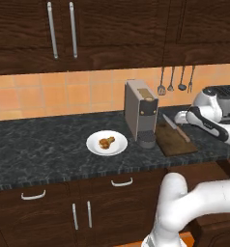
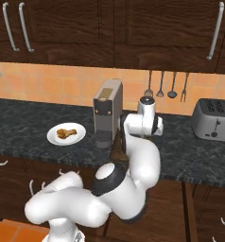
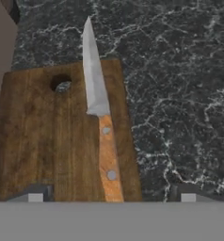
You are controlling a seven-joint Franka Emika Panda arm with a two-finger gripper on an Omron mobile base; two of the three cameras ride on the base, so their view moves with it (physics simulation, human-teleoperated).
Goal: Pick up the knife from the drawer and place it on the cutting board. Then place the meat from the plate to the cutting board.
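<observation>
Knife (image 3: 100,122) lies flat on the cutting board (image 3: 48,150), grey blade pointing away from the hand, its tip reaching past the board's far edge over the black speckled countertop (image 3: 180,94). Wooden handle with two rivets runs along the board's right side as seen from the hand camera. Board has a round hole near its far corner.

Gripper (image 3: 111,195) hovers just above the handle end, fingers spread wide on either side, nothing between them touching: knife released, hand empty.

From the left base camera: the board (image 1: 175,140) sits on the counter beside a grey coffee machine (image 1: 141,113), the knife (image 1: 176,128) lying diagonally across it. White plate (image 1: 107,143) rests to the left of the machine, well apart from the board, with the golden-brown meat (image 1: 106,142) on it.

Toaster (image 2: 213,119) stands on the right end of the counter; utensils (image 2: 164,87) hang on the tiled wall behind
</observation>
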